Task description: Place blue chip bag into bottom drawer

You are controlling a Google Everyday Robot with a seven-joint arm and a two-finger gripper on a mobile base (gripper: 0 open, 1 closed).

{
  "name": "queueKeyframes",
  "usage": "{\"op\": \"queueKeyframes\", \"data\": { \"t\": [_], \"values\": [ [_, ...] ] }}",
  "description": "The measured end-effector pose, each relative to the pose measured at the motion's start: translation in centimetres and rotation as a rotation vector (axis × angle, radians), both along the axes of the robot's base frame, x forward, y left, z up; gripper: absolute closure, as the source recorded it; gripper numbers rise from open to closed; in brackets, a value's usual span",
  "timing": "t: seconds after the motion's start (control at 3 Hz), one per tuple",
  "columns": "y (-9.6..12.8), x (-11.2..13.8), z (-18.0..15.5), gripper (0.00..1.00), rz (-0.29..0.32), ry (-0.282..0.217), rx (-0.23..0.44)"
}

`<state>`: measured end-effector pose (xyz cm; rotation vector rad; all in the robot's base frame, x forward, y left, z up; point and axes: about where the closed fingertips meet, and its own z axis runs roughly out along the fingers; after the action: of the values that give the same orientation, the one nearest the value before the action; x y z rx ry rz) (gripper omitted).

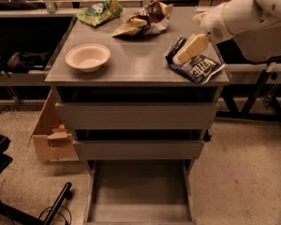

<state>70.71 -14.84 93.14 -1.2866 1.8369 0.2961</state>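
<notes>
The blue chip bag [199, 64] lies crumpled on the right front part of the grey cabinet top [136, 55], white lettering up. My gripper [185, 53] comes in from the upper right on a white arm [234, 13], and its cream finger [191, 48] is over the bag's left part. The bottom drawer [139, 191] is pulled out below the cabinet, its flat grey floor bare. The two upper grey drawers [138, 116] are slightly out.
A white bowl [88, 56] sits at the left of the cabinet top. A green bag [99, 11] and a brown-and-tan bag [143, 18] lie at the back. A cardboard box [51, 135] stands left of the cabinet. Black metal framing [253, 97] is at the right.
</notes>
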Motion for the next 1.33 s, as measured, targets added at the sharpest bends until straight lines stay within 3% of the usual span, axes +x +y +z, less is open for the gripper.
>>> {"op": "queueKeyframes", "data": {
  "t": [0.33,0.67,1.0,1.33],
  "values": [
    [1.7,3.0,-3.9,0.03,0.011,0.056,0.056],
    [2.1,3.5,-7.2,0.25,0.003,0.118,0.085],
    [0.8,2.5,-9.8,0.48,-0.041,0.167,0.119],
    [0.7,2.3,-9.6,0.8,-0.044,0.176,0.123]
  ]
}}
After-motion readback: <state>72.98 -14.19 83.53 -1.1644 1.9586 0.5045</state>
